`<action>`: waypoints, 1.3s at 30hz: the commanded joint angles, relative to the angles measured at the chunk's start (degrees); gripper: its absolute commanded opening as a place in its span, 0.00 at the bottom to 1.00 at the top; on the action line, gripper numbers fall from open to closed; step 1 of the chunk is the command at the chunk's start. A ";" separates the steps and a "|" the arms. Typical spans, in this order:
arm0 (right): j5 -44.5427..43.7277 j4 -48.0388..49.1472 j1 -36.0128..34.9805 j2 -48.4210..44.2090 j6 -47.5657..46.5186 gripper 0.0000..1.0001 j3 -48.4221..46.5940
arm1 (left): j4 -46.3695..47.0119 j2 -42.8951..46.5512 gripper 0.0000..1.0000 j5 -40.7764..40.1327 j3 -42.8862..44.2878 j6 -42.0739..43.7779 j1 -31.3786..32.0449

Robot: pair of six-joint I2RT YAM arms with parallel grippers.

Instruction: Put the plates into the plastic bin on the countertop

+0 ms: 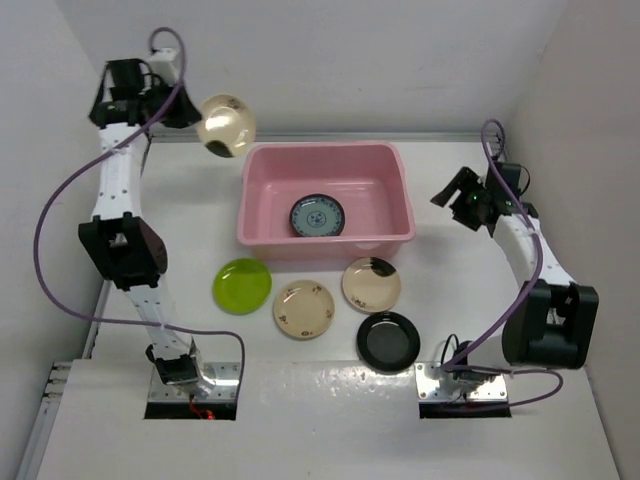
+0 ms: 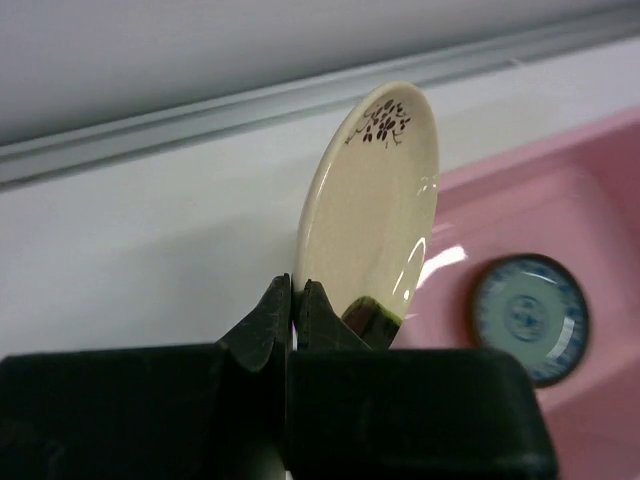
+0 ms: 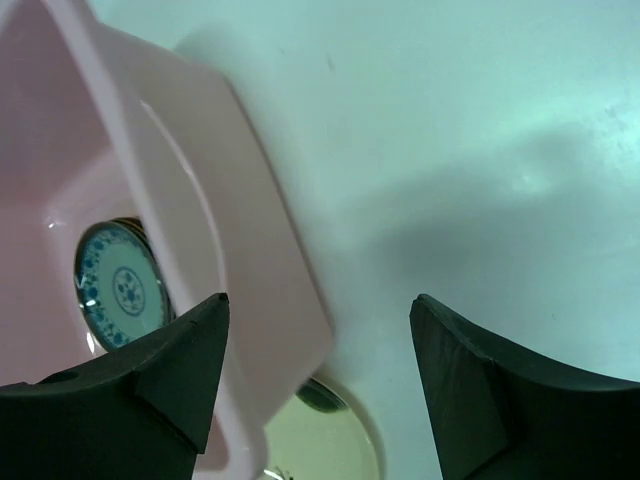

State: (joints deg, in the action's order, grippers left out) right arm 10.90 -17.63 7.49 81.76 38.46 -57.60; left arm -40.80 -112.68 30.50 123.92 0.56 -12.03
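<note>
plate [image 2: 368, 210], glossy round cream, clamped in left claw [image 2: 296, 296]; right claw [image 3: 320, 308] spread near rounded pink bin [image 3: 255, 250].

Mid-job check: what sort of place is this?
Likely a lab test booth, not a kitchen: plain white walls box in the white tabletop, and a pink bin and a few saucers sit there.

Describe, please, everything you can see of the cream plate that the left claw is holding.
The cream plate is a small round saucer, glossy like glazed ceramic, with a dark floral sprig near its far rim and a dark patch by the gripped edge. It is tilted face up in the air, pinched at its rim by the shut left claw, just outside the back left corner of the pink bin. Nothing else touches it.
</note>
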 commanded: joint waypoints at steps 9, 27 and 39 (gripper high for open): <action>3.69 0.84 4.38 -8.54 1.71 0.73 13.56 | -2.62 -9.12 0.00 2.81 -3.25 2.78 21.69; 7.21 12.08 -6.78 -8.55 5.31 0.72 29.63 | -2.62 -14.23 0.54 -2.28 -6.06 7.53 27.33; 6.77 27.56 -15.39 1.47 7.51 0.44 36.51 | -3.14 -6.85 0.62 -6.76 -4.73 9.81 23.64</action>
State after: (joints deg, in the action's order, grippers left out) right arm 19.59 7.11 -6.57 81.06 46.15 -22.94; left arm -44.16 -125.56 25.23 118.45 8.93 12.84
